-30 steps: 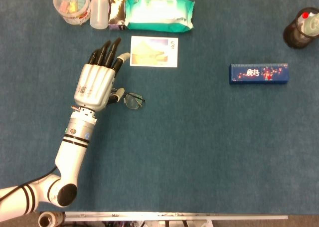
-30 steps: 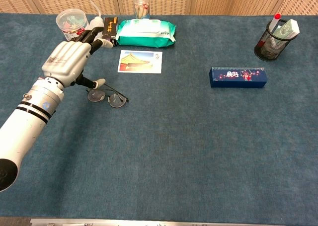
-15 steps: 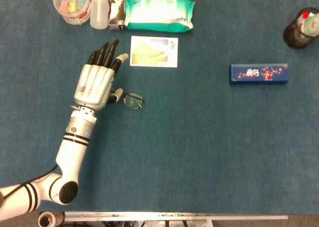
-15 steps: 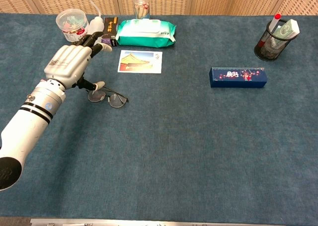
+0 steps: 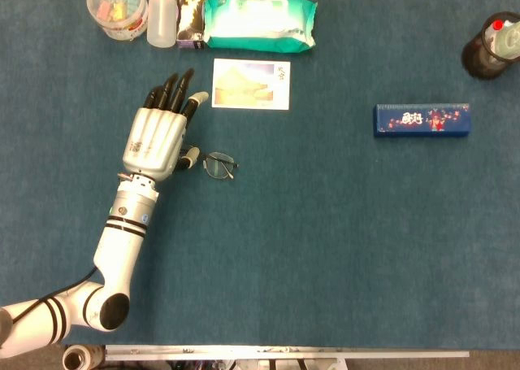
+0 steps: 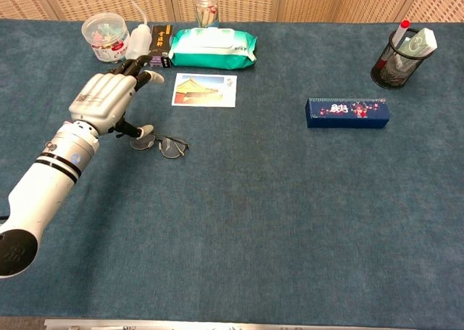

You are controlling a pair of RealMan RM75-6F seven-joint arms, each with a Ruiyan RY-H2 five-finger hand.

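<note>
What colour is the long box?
Dark blue, with a red-and-white picture on the long box; clearest in the chest view.

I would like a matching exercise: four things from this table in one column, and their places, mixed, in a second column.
Things:
1. glasses
2. postcard
3. blue box
4. mesh pen cup

Places:
a. far right corner of the table
b. on the right half, in front of and left of the pen cup
c. beside the thumb of the left hand
d. just in front of the wet wipes pack

Pairs: 1-c, 2-d, 3-b, 4-a
</note>
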